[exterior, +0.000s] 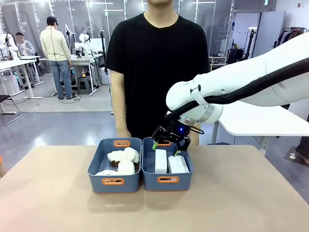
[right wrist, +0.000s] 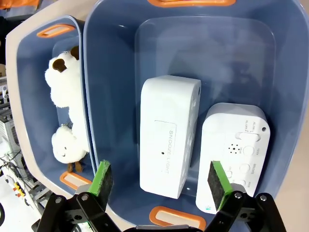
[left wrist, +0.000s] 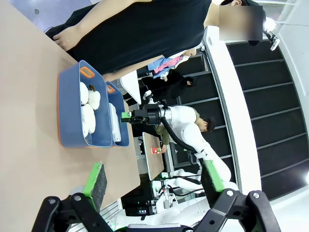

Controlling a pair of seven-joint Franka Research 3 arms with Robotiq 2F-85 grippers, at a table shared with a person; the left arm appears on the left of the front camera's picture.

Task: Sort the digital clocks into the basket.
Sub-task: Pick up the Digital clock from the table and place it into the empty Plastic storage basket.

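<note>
Clocks (right wrist: 171,135), both lying side by side inside the right basket (right wrist: 289,96), are looking like light, rigid, slick plastic best pinched across their narrow flat sides, while the right pincer (exterior: 165,149) is hovering over that basket with jaws apart and empty.

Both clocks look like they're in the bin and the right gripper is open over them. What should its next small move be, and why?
Probably lift the right gripper straight up and clear. Both digital clocks already lie side by side in the right-hand basket, the jaws are open with nothing between them, and the plush toys sit in the other bin. No clock seems left on the table.
</note>
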